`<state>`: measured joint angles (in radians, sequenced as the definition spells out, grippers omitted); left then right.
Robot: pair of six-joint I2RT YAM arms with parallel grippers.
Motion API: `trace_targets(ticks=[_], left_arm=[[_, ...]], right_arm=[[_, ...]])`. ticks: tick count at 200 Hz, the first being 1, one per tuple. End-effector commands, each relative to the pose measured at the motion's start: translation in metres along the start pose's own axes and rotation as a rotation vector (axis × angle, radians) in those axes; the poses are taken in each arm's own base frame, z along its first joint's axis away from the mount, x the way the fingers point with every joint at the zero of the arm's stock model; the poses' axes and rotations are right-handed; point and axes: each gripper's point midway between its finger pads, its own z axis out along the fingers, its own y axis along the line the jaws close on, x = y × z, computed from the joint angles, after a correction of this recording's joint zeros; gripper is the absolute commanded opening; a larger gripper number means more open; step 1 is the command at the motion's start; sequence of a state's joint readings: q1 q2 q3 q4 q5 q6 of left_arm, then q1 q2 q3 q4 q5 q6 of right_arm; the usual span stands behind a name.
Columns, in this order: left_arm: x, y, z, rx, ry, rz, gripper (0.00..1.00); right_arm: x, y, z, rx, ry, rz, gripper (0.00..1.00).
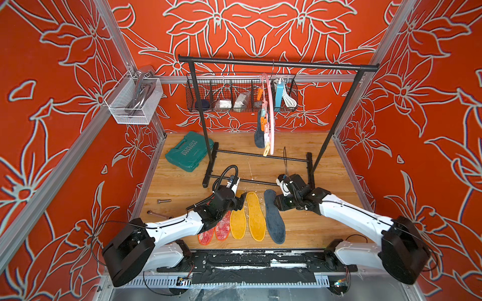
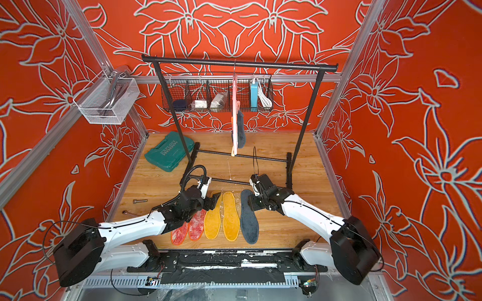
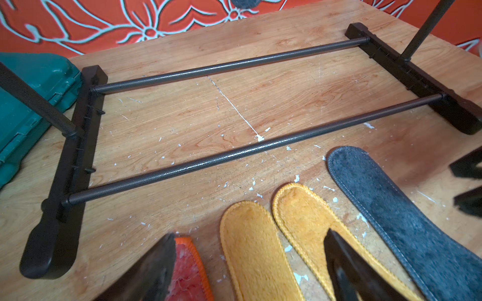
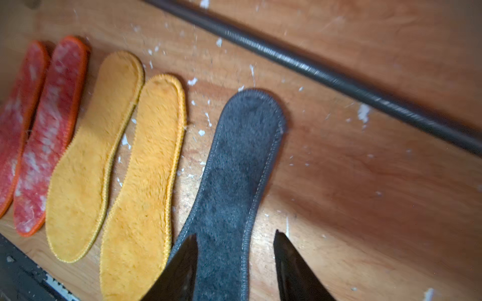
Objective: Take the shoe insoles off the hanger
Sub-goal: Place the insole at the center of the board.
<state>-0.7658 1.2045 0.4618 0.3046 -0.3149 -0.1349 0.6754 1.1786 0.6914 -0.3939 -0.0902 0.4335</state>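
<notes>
Five shoe insoles [image 1: 255, 216] in a row on tabletop [image 3: 182, 117]. Dark grey insole [image 4: 234, 161] directly below right hand [image 4: 236, 233], fingers parted astride it, gripping nothing. Yellow pair [image 3: 255, 247] below left hand [image 3: 250, 233], spread wide, empty; red pair [image 4: 49, 130] beside. Only top views show pink hanger [image 1: 271, 117], high beyond both hands, sixth insole [image 1: 259, 135], grey, pegged on it. Green case [image 1: 188, 151] lettered "EXPLOIT".

Wooden table [image 1: 326, 229]: five insoles [image 1: 255, 216], rack [image 1: 258, 155], green case [image 1: 189, 151].

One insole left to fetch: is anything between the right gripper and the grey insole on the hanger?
The pink hanger's near end and its empty pegs hang between the right gripper and the hanging grey insole; the rack's base bars only cross the table below.
</notes>
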Motion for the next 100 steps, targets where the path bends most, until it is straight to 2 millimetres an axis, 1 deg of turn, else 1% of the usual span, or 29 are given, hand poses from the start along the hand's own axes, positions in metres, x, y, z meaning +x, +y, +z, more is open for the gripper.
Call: trace_targets(ticks=[1,12,23,45,54,66,87,100], left_arm=[[-0.006,-0.010,-0.003,0.065,-0.036,-0.028,0.84],[-0.007,-0.016,-0.005,0.108,-0.062,-0.033,0.84],[-0.009,-0.021,-0.009,0.150,-0.091,-0.040,0.84],[-0.016,-0.031,-0.018,0.219,-0.127,-0.036,0.84],[-0.017,-0.032,-0.020,0.229,-0.138,-0.032,0.84],[-0.018,-0.031,-0.022,0.229,-0.153,-0.025,0.84],[-0.023,-0.036,-0.029,0.265,-0.193,-0.011,0.84],[-0.026,-0.040,-0.033,0.298,-0.205,0.003,0.84]], right_arm=[[-0.015,-0.024,-0.015,0.132,-0.147,0.005,0.52],[-0.024,-0.027,-0.025,0.141,-0.229,-0.003,0.53],[-0.033,-0.024,-0.034,0.115,-0.317,-0.037,0.54],[-0.035,-0.025,-0.038,0.104,-0.448,-0.134,0.57],[-0.034,-0.024,-0.039,0.100,-0.482,-0.164,0.58],[-0.037,-0.018,-0.045,0.070,-0.534,-0.210,0.59],[-0.043,-0.015,-0.047,0.076,-0.601,-0.304,0.64],[-0.048,-0.015,-0.046,0.094,-0.608,-0.333,0.66]])
